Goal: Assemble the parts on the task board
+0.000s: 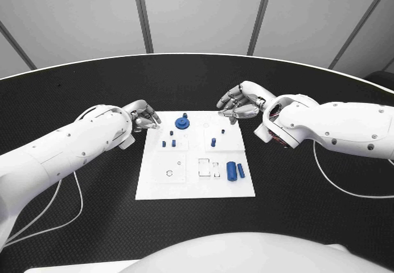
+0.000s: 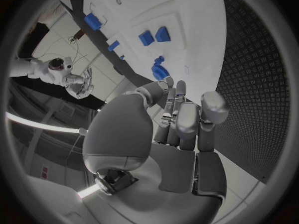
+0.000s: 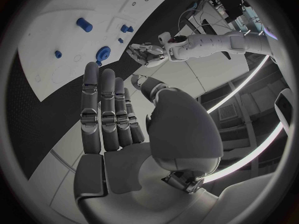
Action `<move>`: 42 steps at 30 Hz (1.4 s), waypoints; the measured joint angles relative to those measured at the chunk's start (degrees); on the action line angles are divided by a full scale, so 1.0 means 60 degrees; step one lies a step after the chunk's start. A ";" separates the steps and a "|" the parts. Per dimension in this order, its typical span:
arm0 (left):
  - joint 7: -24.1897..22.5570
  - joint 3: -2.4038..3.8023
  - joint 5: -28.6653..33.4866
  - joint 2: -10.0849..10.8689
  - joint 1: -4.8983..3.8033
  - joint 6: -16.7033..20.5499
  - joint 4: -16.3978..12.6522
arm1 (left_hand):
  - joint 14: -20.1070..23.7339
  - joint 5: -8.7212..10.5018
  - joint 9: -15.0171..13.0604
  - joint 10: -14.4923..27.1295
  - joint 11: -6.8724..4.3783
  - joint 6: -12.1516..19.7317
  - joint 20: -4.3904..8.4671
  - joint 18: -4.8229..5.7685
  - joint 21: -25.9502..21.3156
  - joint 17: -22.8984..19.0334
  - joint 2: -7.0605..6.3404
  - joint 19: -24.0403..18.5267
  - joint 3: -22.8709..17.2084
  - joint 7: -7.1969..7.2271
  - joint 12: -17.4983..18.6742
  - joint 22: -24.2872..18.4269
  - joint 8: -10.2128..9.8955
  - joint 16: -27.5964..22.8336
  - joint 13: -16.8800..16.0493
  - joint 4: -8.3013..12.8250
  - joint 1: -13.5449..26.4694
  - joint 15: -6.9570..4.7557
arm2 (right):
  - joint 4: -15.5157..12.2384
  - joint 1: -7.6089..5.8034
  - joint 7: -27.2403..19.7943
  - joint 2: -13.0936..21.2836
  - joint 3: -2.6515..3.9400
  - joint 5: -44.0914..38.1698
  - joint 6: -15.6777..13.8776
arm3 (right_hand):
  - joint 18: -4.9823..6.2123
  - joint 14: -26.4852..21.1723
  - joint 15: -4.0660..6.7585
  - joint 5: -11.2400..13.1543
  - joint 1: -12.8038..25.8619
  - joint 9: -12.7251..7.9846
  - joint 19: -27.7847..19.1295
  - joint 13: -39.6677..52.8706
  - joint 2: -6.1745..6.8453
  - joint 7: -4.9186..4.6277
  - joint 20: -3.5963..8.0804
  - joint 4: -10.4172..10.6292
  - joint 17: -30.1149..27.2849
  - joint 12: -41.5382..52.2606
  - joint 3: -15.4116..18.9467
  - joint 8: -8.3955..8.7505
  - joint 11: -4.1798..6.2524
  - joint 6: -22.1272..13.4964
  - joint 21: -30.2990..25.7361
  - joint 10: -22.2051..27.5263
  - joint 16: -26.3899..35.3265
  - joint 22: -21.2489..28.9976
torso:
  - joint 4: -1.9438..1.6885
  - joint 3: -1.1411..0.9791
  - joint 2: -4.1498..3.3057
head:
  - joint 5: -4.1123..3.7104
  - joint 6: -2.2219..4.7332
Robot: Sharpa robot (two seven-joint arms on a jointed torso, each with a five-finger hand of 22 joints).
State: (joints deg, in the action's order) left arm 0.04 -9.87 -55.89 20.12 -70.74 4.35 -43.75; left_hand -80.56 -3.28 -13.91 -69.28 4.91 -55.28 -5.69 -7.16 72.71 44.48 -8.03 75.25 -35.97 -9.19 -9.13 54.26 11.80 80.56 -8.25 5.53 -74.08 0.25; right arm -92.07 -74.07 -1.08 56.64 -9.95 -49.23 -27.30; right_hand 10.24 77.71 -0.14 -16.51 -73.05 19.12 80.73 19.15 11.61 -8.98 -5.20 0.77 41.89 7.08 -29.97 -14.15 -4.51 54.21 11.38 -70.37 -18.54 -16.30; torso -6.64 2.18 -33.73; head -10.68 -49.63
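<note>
- The left hand (image 1: 144,118) is held just off the far left corner of the task board (image 1: 156,185), above the black worktop (image 1: 82,91); its fingers are loosely curled and apart, and nothing is gripped
- The right hand (image 1: 238,102) is held just beyond the board's far right corner, fingers stretched out side by side with the thumb set off from them, and nothing is held
- A round blue part (image 1: 182,123) with a peg on top is seen on the board just beside the left hand's fingertips, between the two hands
- Small blue parts (image 1: 170,142) stand a little nearer the robot than that hand
- A blue peg (image 1: 213,141) stands nearer the robot than the right hand
- Two blue cylinders (image 1: 236,170) lie side by side on the board, well apart from both hands
</note>
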 measured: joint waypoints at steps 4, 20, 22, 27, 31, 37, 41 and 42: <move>-0.0176 0.0190 0.1438 0.0583 -0.0103 0.0214 -0.0644 | 0.0047 0.0000 0.0000 0.0000 -0.0001 0.0000 -0.0007 0.0000 -0.0063 -0.0222 -0.0051 -0.0021 0.0000 0.0000 0.0000 -0.0141 0.0000 -0.0012 0.0000 0.0000 0.0051 0.0047 | 0.0366 0.0000 0.0134 -0.0031 0.0002 -0.0951 0.0416 | -0.0001 0.0571 0.0130 0.0075 -0.0144 0.0000 0.0398 -0.0102 -0.0143 0.0099 0.0198 -0.0198 0.0432 0.0001 -0.0020 -0.0044 0.0048 0.0099 0.0518 0.0087 -0.0528 -0.0334 | -0.0031 0.0019 0.0096 | -0.0034 0.0042; -0.1542 0.0382 0.7936 0.3505 -0.0454 0.0015 -0.4466 | 0.2725 0.0000 -0.0059 0.0392 0.0118 0.0000 -0.0107 -0.0443 -0.3168 -0.4490 -0.0178 -0.2424 0.0401 0.0000 -0.0178 -0.4077 0.0000 -0.2132 -0.0133 -0.0133 0.0178 0.0161 | 0.2092 0.0001 0.1022 -0.0860 0.0005 -0.5586 0.1916 | -0.0508 0.1011 0.0237 0.0440 -0.0201 -0.0006 0.0519 -0.0629 -0.0128 0.0237 0.0392 -0.0362 0.4188 0.0085 -0.0638 0.0010 0.0150 0.0351 0.5919 0.0219 -0.5995 -0.5339 | -0.0197 0.0169 0.0558 | -0.0118 0.0217; -0.1643 0.0383 0.8510 0.3760 -0.0459 -0.0136 -0.4810 | 0.2910 0.0000 -0.0066 0.0406 0.0104 0.0000 -0.0139 -0.0442 -0.3429 -0.4600 -0.0191 -0.2509 0.0469 0.0000 -0.0184 -0.4233 0.0000 -0.2354 -0.0133 -0.0177 0.0191 0.0180 | 0.2237 0.0004 0.1108 -0.0992 0.0004 -0.5861 0.2036 | -0.0527 0.1011 0.0237 0.0440 -0.0199 0.0003 0.0519 -0.0676 -0.0127 0.0237 0.0391 -0.0390 0.4347 0.0085 -0.0662 0.0010 0.0149 0.0351 0.6228 0.0221 -0.6267 -0.5644 | -0.0214 0.0198 0.0599 | -0.0118 0.0228; -0.1902 0.0383 0.9830 0.4369 -0.0466 -0.0580 -0.5687 | 0.3769 0.0000 -0.0069 0.0549 0.0207 0.0055 -0.0266 -0.0438 -0.4675 -0.5182 -0.0210 -0.3051 0.0723 -0.0056 -0.0226 -0.4968 0.0000 -0.3693 -0.0112 -0.0319 0.0279 0.0325 | 0.2642 0.0081 0.1310 -0.1363 -0.0003 -0.6382 0.2399 | -0.0673 0.1047 0.0202 0.0519 -0.0062 0.0034 0.0519 -0.0862 -0.0071 0.0167 0.0391 -0.0338 0.4816 -0.0039 -0.0715 0.0115 0.0087 0.0278 0.7581 0.0389 -0.7118 -0.6967 | -0.0300 0.0295 0.0677 | -0.0139 0.0256; -0.2053 0.0383 1.0443 0.4698 -0.0468 -0.0811 -0.6213 | 0.4049 0.0000 -0.0068 0.0564 0.0223 0.0069 -0.0389 -0.0437 -0.5606 -0.5600 -0.0210 -0.3232 0.0871 -0.0070 -0.0226 -0.5542 0.0000 -0.4768 -0.0016 -0.0370 0.0279 0.0461 | 0.2869 0.0168 0.1381 -0.1630 -0.0007 -0.6518 0.2562 | -0.0672 0.1046 0.0202 0.0550 0.0013 0.0034 0.0519 -0.0959 0.0005 0.0101 0.0391 -0.0311 0.5010 -0.0106 -0.0741 0.0206 0.0006 0.0104 0.8036 0.0536 -0.7487 -0.7423 | -0.0371 0.0372 0.0710 | -0.0115 0.0270; -0.2197 0.0383 1.0781 0.4873 -0.0468 -0.0806 -0.6545 | 0.4060 0.0000 -0.0078 0.0596 0.0255 0.0102 -0.0550 -0.0437 -0.6498 -0.5928 -0.0210 -0.3156 0.0961 -0.0103 -0.0226 -0.6133 0.0000 -0.5839 0.0113 -0.0407 0.0279 0.0542 | 0.3042 0.0323 0.1421 -0.1872 -0.0011 -0.6573 0.2706 | -0.0825 0.1048 0.0136 0.0564 0.0052 0.0034 0.0519 -0.1061 0.0043 0.0039 0.0391 -0.0271 0.5326 -0.0109 -0.0781 0.0241 -0.0040 0.0043 0.8698 0.0615 -0.8081 -0.8066 | -0.0435 0.0452 0.0721 | -0.0089 0.0272; -0.2252 0.0383 1.0854 0.4886 -0.0469 -0.0775 -0.6642 | 0.4057 0.0000 -0.0077 0.0596 0.0255 0.0102 -0.0537 -0.0437 -0.6585 -0.5932 -0.0210 -0.3142 0.0990 -0.0103 -0.0226 -0.6203 0.0000 -0.5920 0.0124 -0.0434 0.0278 0.0543 | 0.3198 0.0442 0.1375 -0.1945 -0.0013 -0.6584 0.2722 | -0.0824 0.1048 0.0136 0.0588 0.0090 0.0043 0.0544 -0.1088 0.0081 0.0015 0.0366 -0.0271 0.5400 -0.0109 -0.0781 0.0259 -0.0054 0.0019 0.8862 0.0632 -0.8205 -0.8240 | -0.0459 0.0486 0.0713 | -0.0124 0.0272; -0.2265 0.0383 1.0865 0.4878 -0.0469 -0.0767 -0.6653 | 0.4057 0.0000 -0.0077 0.0596 0.0255 0.0102 -0.0541 -0.0437 -0.6602 -0.5940 -0.0210 -0.3109 0.0990 -0.0103 -0.0226 -0.6218 0.0000 -0.5947 0.0134 -0.0434 0.0278 0.0543 | 0.3244 0.0482 0.1357 -0.1969 -0.0013 -0.6586 0.2691 | -0.0824 0.1048 0.0136 0.0588 0.0090 0.0043 0.0555 -0.1092 0.0082 0.0015 0.0355 -0.0271 0.5415 -0.0109 -0.0781 0.0259 -0.0055 0.0019 0.8864 0.0632 -0.8243 -0.8269 | -0.0464 0.0494 0.0710 | -0.0136 0.0272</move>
State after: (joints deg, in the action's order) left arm -13.55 -7.57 9.30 49.39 -73.55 -0.25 -83.67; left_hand -56.22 -3.28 -14.38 -65.71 6.44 -54.67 -8.93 -9.78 33.10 8.83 -9.29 56.60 -30.03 -9.81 -10.48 16.96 11.80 44.87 -7.45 2.92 -72.41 3.50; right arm -72.60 -71.18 7.06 44.83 -10.03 -88.74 -11.15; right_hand 5.30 84.00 0.68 -12.98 -72.51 19.38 84.06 12.60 12.11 -8.89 -3.07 -0.86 74.38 6.43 -34.65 -12.60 -4.83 54.33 64.56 -66.58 -68.00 -65.91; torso -9.42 5.15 -29.47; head -11.50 -48.00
